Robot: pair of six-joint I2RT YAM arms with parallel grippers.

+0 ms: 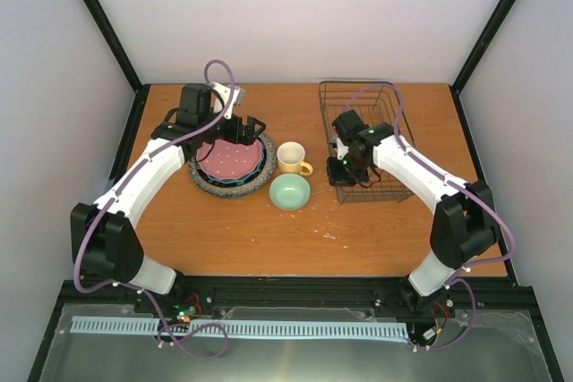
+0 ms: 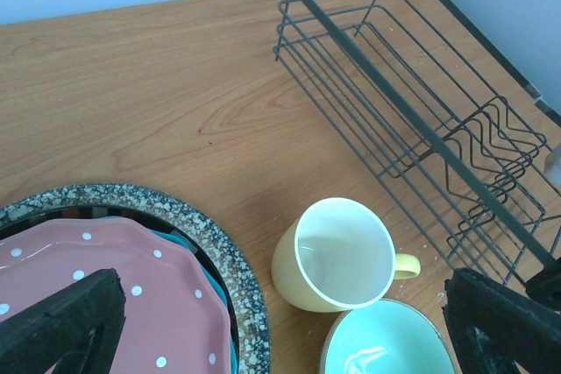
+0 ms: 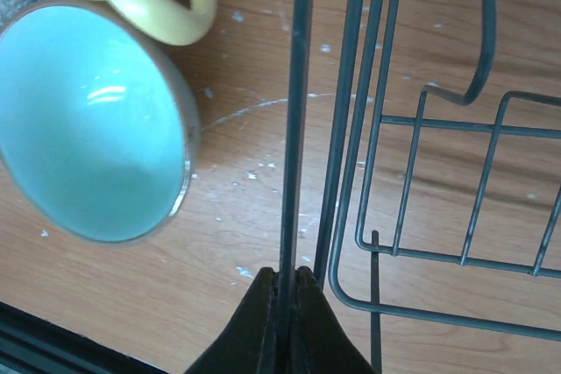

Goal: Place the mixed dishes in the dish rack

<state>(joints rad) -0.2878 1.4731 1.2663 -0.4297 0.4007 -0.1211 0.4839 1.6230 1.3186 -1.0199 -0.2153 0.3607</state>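
Pinching the dark wire dish rack's (image 1: pixel 358 84) near-left rim at 2 o'clock with the right gripper (image 3: pixel 286 273), left gripper (image 1: pixel 246 129) spread wide over the pink dotted plate (image 1: pixel 231 160) stacked on the teal plate (image 2: pixel 180 238) and grey speckled plate (image 1: pixel 208 187) at 10 o'clock, yellow mug (image 1: pixel 291 157) and mint-green bowl (image 1: pixel 289 191) between.

Table (image 1: pixel 224 239): plates (image 1: pixel 233 160), mug (image 1: pixel 291 157), bowl (image 1: pixel 289 191), probably rack (image 1: pixel 363 100)

Stack at left: round pink white-dotted plate (image 1: pixel 231 160) covers most of teal plate (image 2: pixel 180 241) and grey speckled plate (image 2: pixel 250 304), only edge slivers visible.
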